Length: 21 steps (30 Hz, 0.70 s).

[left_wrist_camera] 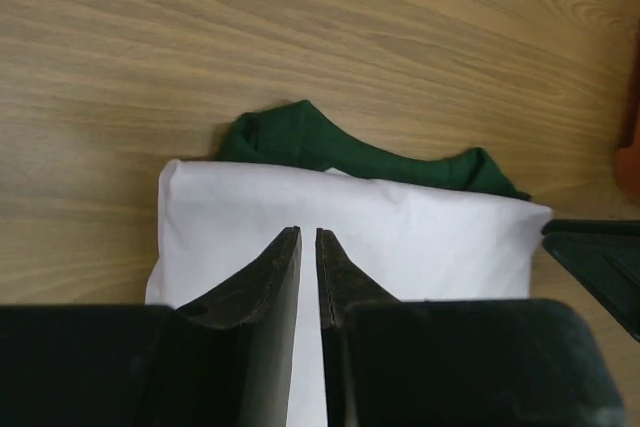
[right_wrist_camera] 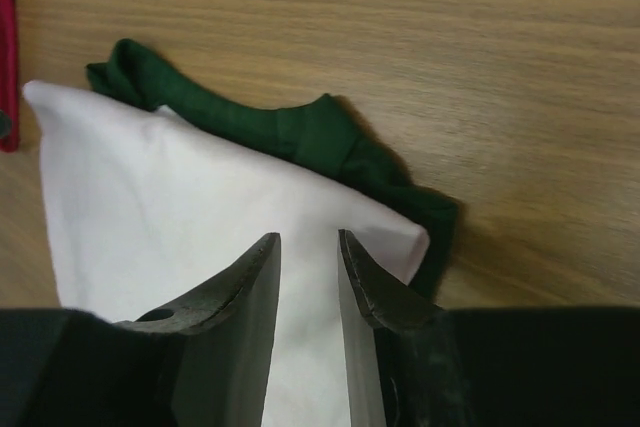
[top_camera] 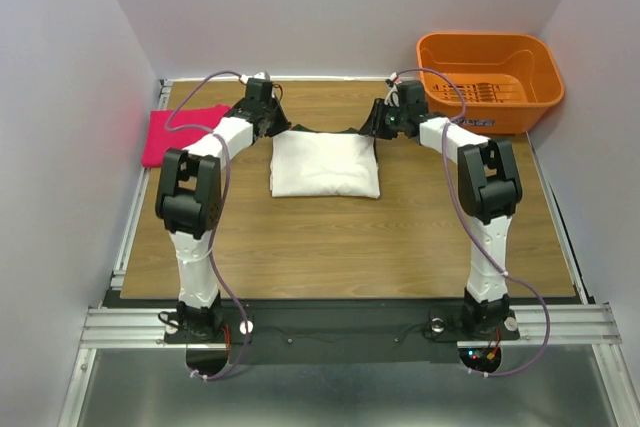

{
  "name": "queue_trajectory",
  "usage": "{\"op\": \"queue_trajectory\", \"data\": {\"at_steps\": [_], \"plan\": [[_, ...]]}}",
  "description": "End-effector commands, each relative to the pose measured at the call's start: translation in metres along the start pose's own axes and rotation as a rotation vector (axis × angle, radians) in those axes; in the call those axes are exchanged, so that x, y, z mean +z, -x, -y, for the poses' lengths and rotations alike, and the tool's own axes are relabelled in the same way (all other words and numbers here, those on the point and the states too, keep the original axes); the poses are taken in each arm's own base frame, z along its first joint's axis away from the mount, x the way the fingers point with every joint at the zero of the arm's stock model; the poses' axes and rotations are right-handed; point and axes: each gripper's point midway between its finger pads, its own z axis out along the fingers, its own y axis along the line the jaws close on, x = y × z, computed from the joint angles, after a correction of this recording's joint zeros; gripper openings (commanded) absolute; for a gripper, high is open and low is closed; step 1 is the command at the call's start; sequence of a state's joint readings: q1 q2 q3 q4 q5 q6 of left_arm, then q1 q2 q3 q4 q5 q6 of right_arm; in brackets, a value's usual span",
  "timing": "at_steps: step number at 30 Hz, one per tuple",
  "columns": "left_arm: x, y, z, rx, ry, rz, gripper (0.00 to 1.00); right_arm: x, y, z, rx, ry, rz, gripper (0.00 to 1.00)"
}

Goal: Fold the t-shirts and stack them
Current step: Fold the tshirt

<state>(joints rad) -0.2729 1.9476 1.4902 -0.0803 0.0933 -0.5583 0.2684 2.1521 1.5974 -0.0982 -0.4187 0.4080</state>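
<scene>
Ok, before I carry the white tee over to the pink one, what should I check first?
1. White t-shirt folded into a compact rectangle: ok.
2. Green sleeves tucked in: not ok, they poke out at its far edge.
3. Pink-red t-shirt lying folded at the far left: ok.
4. Left gripper holding cloth: cannot tell; its fingers show only a thin slit.
5. Right gripper holding cloth: cannot tell; its fingers stand apart over the white cloth.
6. Shirts stacked: not ok, they lie apart.
</scene>
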Motion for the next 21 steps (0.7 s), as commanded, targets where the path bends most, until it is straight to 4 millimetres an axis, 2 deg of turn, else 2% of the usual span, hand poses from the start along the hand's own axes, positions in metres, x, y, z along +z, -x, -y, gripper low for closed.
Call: {"op": "queue_trajectory", "data": {"at_steps": [1, 3, 8, 10, 15, 16, 17, 19, 21], "plan": [[0.028, -0.017, -0.020, 0.036, 0.055, -0.073, 0.23, 0.008, 0.000, 0.031, 0.001, -0.111, 0.029, 0.35], [0.046, -0.030, -0.034, 0.035, 0.097, -0.099, 0.22, 0.007, -0.004, 0.048, 0.007, -0.154, 0.026, 0.34], [0.060, -0.041, -0.051, 0.027, 0.141, -0.125, 0.22, 0.005, -0.013, 0.063, -0.003, -0.189, 0.010, 0.34], [0.060, -0.041, -0.052, 0.026, 0.141, -0.127, 0.22, 0.003, -0.012, 0.064, -0.016, -0.197, 0.008, 0.35], [0.035, -0.019, -0.037, 0.041, 0.112, -0.075, 0.25, -0.018, 0.004, 0.044, -0.037, -0.176, 0.032, 0.38], [0.030, -0.017, -0.035, 0.041, 0.108, -0.068, 0.27, -0.027, 0.012, 0.033, -0.046, -0.157, 0.047, 0.38], [0.020, -0.007, -0.026, 0.042, 0.084, -0.044, 0.30, -0.031, 0.010, 0.027, -0.044, -0.142, 0.036, 0.38], [0.003, 0.002, -0.013, 0.040, 0.047, -0.026, 0.33, -0.042, 0.012, 0.012, -0.047, -0.118, 0.035, 0.38], [-0.007, 0.005, -0.007, 0.040, 0.032, -0.014, 0.37, -0.048, 0.002, 0.001, -0.046, -0.111, 0.006, 0.38]]}}
